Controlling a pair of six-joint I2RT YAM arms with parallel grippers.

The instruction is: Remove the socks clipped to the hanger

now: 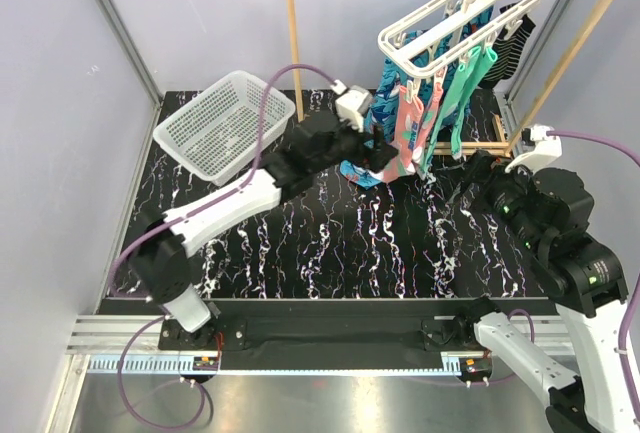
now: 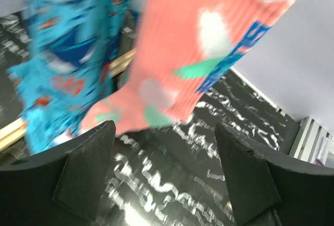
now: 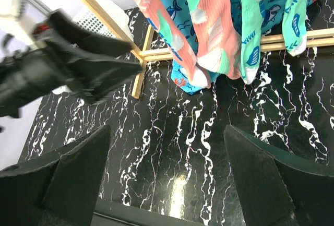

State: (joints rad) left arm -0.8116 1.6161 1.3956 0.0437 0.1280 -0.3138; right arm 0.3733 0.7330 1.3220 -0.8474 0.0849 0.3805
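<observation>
The white slatted hanger (image 1: pixel 460 15) hangs tilted from the rack's top bar. Coral-pink patterned socks (image 1: pixel 410 128), teal-green socks (image 1: pixel 462 88) and a black-and-white striped sock (image 1: pixel 517 38) are clipped under it, beside a blue shark-print cloth (image 1: pixel 385 103). My left gripper (image 1: pixel 385 156) is open, its jaws just below the toe of a coral sock (image 2: pixel 177 54); nothing is between them. My right gripper (image 1: pixel 470 175) is open and empty, high over the table to the right of the socks. The right wrist view shows the coral socks (image 3: pixel 209 22) and teal socks (image 3: pixel 255 22) hanging ahead.
A white mesh basket (image 1: pixel 222 123) stands at the back left. The tall wooden rack (image 1: pixel 292 33) stands behind, its base bar (image 3: pixel 292 38) low behind the socks. The table (image 1: pixel 350 243) is black marble-patterned. The left arm (image 3: pixel 68 64) reaches in from the left.
</observation>
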